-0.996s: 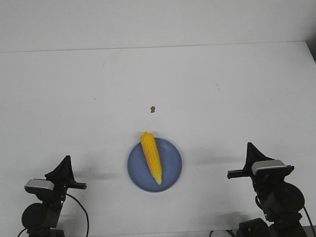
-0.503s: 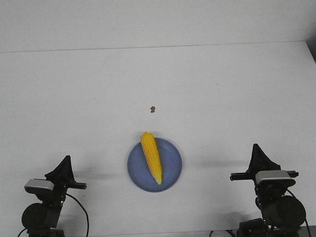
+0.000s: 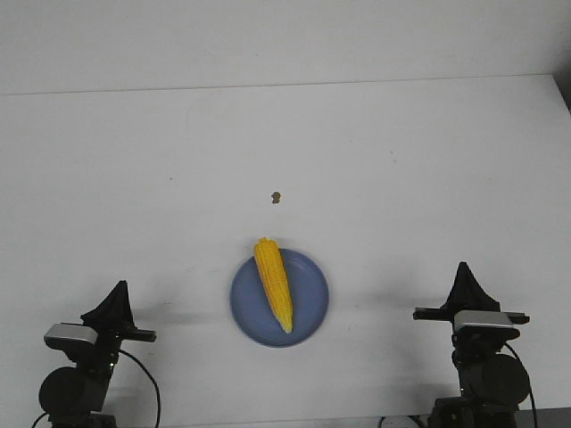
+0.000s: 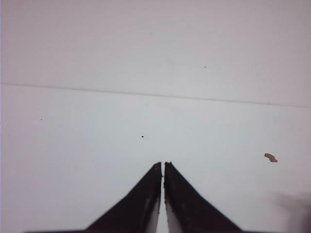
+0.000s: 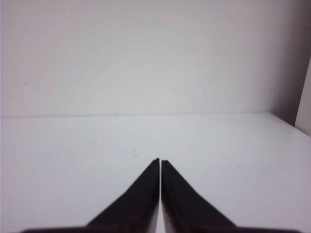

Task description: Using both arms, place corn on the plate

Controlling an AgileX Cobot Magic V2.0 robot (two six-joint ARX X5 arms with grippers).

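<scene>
Only three things sit on the white table (image 3: 401,160): the blue plate (image 3: 308,312) near the front middle, the yellow corn (image 3: 273,283) lying on it at a slant with its thick end over the far rim, and a small brown speck (image 3: 277,197) a little beyond the plate. The left gripper (image 3: 117,303), fingers pressed together, stands at the front left; the right gripper (image 3: 465,283), likewise closed, stands at the front right. Each is well apart from the plate, with bare tabletop between. The far half of the table is open surface up to the back wall.
</scene>
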